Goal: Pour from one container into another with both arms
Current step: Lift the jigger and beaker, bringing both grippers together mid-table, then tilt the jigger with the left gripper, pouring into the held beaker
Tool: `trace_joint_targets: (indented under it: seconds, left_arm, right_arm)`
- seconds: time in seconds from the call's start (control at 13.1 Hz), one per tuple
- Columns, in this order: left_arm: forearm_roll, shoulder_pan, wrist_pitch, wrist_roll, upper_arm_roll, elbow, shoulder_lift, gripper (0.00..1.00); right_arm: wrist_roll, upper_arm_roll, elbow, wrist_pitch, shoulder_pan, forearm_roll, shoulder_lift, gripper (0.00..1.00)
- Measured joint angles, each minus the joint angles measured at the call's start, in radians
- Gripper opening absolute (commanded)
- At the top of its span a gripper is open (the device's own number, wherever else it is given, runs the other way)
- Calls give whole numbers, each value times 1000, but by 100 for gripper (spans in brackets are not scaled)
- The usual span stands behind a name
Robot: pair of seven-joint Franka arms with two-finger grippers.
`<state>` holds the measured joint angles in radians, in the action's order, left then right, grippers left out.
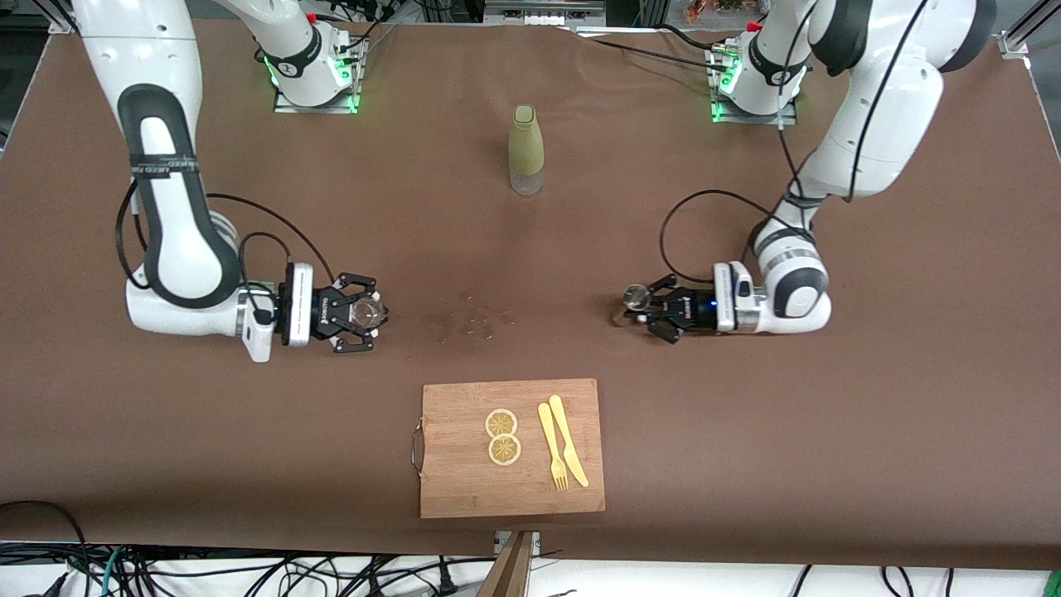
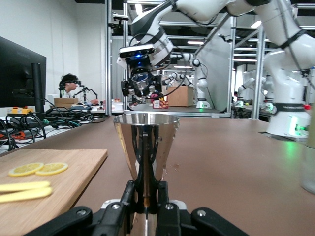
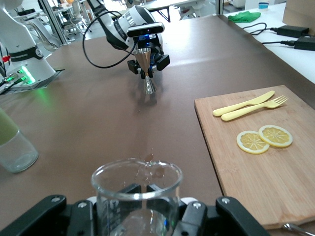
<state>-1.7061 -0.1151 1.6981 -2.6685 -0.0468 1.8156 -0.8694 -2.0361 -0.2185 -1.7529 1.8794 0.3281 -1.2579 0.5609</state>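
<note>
Left claw (image 1: 640, 308) grips metal jigger (image 1: 637, 297); right claw (image 1: 363, 313) grips glass beaker (image 1: 367, 313)

I see the left gripper (image 1: 642, 308) at centre-right of the front view clamping a shiny metal jigger (image 1: 637, 296) upright at its waist. At centre-left, the right gripper (image 1: 369, 315) clasps a clear glass beaker (image 1: 367, 312), upright.

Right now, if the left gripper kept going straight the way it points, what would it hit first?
The left gripper, shut on a metal jigger, points across bare table at the right gripper and its glass beaker; probably that, though heights are unclear.
</note>
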Motion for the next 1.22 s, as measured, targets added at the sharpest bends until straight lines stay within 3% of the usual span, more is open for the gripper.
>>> trace_joint_targets:
  seconds: [0.38, 0.61, 1.22]
  left_arm:
    - [-154, -65, 186, 14, -132, 3, 0, 0]
    - [-251, -96, 283, 13, -193, 2, 0, 0]
    - [-360, -200, 390, -37, -208, -58, -9, 0]
  right_arm:
    - [103, -113, -44, 107, 205, 0, -36, 12]
    - [194, -126, -48, 203, 298, 8, -38, 12]
    - [436, -172, -50, 337, 484, 168, -67, 12]
